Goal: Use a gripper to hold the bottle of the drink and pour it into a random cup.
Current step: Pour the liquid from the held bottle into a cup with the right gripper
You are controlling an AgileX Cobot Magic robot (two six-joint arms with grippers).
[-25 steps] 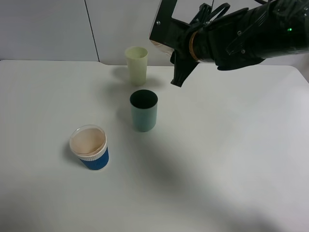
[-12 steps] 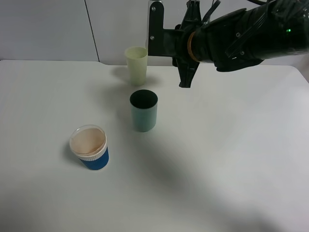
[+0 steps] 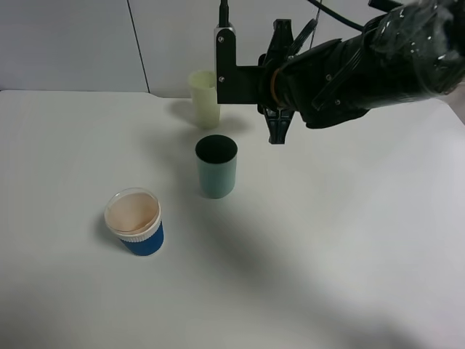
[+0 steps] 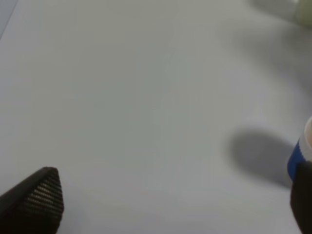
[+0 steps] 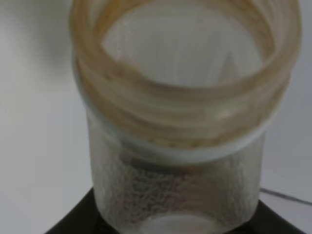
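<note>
The white counter (image 3: 349,240) is bare and matte, with pale wall panels (image 3: 73,43) behind its far edge. The black-wrapped right arm (image 3: 363,65) reaches in from the right edge and hangs above the far part of the counter. Three cups stand on it: a blue cup (image 3: 134,225) towards the near left, a teal cup (image 3: 216,169) near the middle and a cream cup (image 3: 204,98) by the far edge. The capless bottle of the drink (image 5: 180,165) sits clamped in the right claw (image 3: 276,127), raised off the counter near the cream and teal cups. To pour well, I judge its mouth should be centred over one rim, then tipped slowly. The left claw (image 4: 170,202) gapes wide, holding nothing.
</note>
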